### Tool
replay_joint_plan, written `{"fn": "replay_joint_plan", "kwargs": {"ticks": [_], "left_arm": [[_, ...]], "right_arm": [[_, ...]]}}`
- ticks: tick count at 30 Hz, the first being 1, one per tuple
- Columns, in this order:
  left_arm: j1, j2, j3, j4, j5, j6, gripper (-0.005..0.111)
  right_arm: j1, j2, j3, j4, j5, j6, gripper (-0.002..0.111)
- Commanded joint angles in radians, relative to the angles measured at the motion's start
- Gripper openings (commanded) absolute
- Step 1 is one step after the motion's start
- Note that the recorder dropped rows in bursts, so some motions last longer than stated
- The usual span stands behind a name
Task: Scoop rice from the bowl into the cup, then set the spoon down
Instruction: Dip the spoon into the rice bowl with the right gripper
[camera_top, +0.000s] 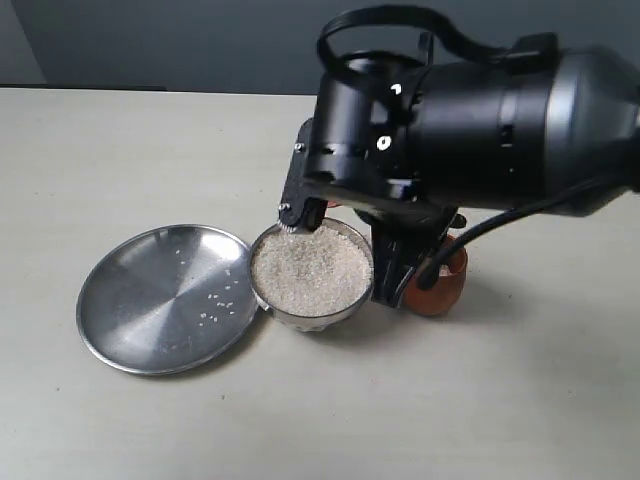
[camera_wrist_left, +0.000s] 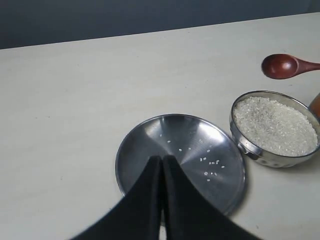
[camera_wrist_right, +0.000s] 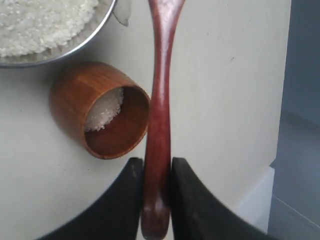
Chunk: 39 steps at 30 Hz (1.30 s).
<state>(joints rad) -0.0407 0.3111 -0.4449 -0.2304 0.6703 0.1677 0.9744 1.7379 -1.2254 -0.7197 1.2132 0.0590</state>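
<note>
The metal bowl (camera_top: 310, 300) is full of white rice (camera_top: 310, 268) and stands next to the flat plate. My right gripper (camera_wrist_right: 157, 165) is shut on the handle of the dark wooden spoon (camera_wrist_right: 160, 90). The spoon's head (camera_wrist_left: 280, 66) is empty and sits past the bowl (camera_wrist_left: 250, 147). Beside the handle stands the wooden cup (camera_wrist_right: 75, 95), with some rice (camera_wrist_right: 104, 110) in it. In the exterior view my right arm hides part of the cup (camera_top: 445, 290) and most of the spoon. My left gripper (camera_wrist_left: 161, 159) is shut and empty above the plate.
A wide flat metal plate (camera_top: 130, 300) lies left of the bowl with several loose grains on it. It also shows under my left gripper as the plate (camera_wrist_left: 145, 135). The table's edge (camera_wrist_right: 280, 115) runs close beyond the spoon.
</note>
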Motion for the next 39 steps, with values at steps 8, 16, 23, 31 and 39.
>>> {"fn": "replay_joint_plan", "kwargs": {"ticks": [8,16,23,31,39], "left_arm": [[-0.002,0.003,0.005,0.001,-0.009,0.001,0.000],[-0.002,0.003,0.005,0.001,-0.009,0.001,0.000],[-0.002,0.003,0.005,0.001,-0.009,0.001,0.000],[-0.002,0.003,0.005,0.001,-0.009,0.001,0.000],[-0.002,0.003,0.005,0.001,-0.009,0.001,0.000]], "right_arm": [[0.058,0.105,-0.010,-0.067,0.008,0.005,-0.001],[0.063,0.122,-0.008,-0.041,0.008,0.005,-0.001],[0.063,0.150,-0.008,-0.037,0.008,0.078,-0.001],[0.063,0.157,-0.002,0.047,0.008,0.076,-0.001],[0.063,0.157,-0.002,0.109,0.008,0.074,-0.001]]}}
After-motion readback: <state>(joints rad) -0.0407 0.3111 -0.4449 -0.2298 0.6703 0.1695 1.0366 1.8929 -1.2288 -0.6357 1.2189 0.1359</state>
